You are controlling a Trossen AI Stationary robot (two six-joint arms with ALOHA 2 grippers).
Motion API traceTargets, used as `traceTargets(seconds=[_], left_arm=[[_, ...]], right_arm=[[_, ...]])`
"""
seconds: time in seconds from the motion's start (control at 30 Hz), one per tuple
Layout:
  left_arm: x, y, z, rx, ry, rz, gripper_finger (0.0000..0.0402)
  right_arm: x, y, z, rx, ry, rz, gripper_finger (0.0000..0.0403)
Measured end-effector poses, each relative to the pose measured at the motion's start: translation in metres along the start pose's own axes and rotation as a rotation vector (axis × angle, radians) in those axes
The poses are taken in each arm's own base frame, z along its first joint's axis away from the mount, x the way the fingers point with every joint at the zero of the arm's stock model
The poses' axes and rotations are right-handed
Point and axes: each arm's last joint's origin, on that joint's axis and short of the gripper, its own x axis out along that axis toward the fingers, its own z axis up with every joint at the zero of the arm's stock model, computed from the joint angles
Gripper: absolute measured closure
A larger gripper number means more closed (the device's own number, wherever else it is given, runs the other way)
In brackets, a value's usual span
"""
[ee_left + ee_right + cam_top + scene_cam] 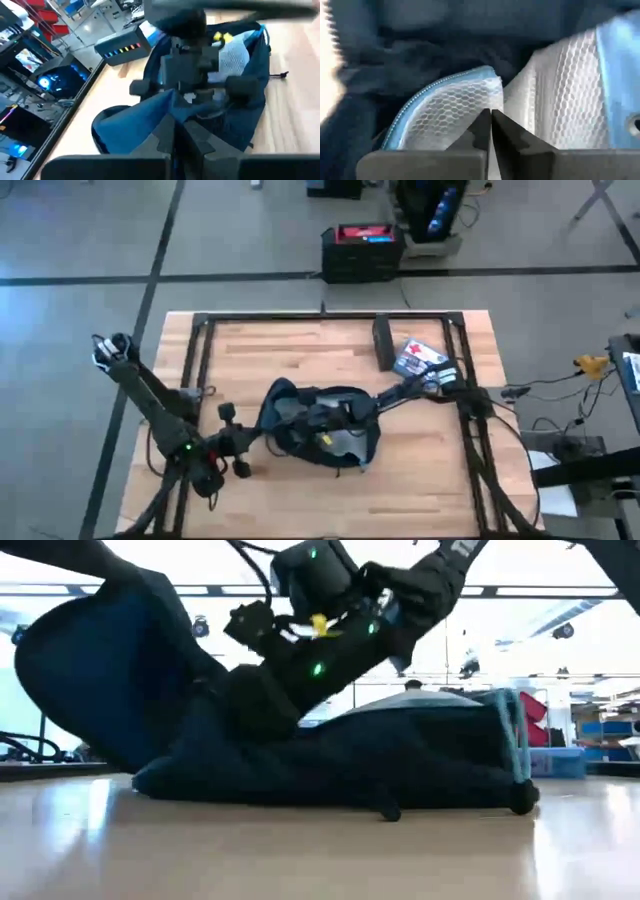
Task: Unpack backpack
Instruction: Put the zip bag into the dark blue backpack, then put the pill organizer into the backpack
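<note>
The backpack [325, 430] lies in the middle of the table [420, 490]. The left gripper [262, 432] is at its left edge, and the right gripper [345, 417] is inside its opening. A small box [418, 357] lies behind it, to the right.

floor [70, 240] grey, dark seams — table [300, 340] pale wood | black-red case [362, 250] behind

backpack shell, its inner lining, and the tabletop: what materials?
Backpack shell: soft dark navy woven fabric, matte; it slumps and folds. Lining: white mesh, probably synthetic, with an open honeycomb weave and a light blue edge. Tabletop: light wood planks, grain and seams visible, smooth finish with slight sheen in the low view.
</note>
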Motion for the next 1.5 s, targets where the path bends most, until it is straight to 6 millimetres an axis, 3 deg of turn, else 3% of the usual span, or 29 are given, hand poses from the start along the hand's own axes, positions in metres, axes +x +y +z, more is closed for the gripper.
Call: traceTargets(seconds=[0.2, 0.33, 0.5, 0.63, 0.87, 1.0, 1.2, 1.5], left_arm=[[0.004, -0.001, -0.011, -0.028, -0.012, 0.037, 0.0401], [0.008, -0.002, -0.022, -0.048, -0.015, 0.042, 0.0401], [0.014, -0.006, -0.034, -0.108, -0.031, 0.038, 0.0401], [0.017, -0.009, -0.042, -0.154, -0.049, 0.025, 0.0401], [0.021, -0.011, -0.054, -0.196, -0.053, 0.000, 0.0401], [0.024, -0.013, -0.062, -0.223, -0.056, -0.017, 0.0401], [0.028, -0.016, -0.070, -0.209, -0.050, -0.013, 0.0401], [0.026, -0.017, -0.063, -0.195, -0.057, -0.019, 0.0401]], right_arm=[[-0.067, -0.021, 0.041, -0.002, 0.062, -0.024, 0.0396], [-0.112, -0.046, 0.052, 0.133, 0.136, -0.100, 0.0353], [-0.157, -0.080, 0.035, 0.297, 0.368, -0.429, 0.0265], [-0.178, -0.109, 0.011, 0.472, 0.544, -0.586, 0.0197], [-0.195, -0.167, -0.023, 0.764, 0.670, -0.627, 0.0092], [-0.205, -0.198, -0.041, 0.888, 0.685, -0.658, 0.0053], [-0.200, -0.229, -0.074, 1.079, 0.744, -0.604, 0.0044], [-0.162, -0.241, -0.114, 1.152, 0.853, -0.571, 0.0050]])
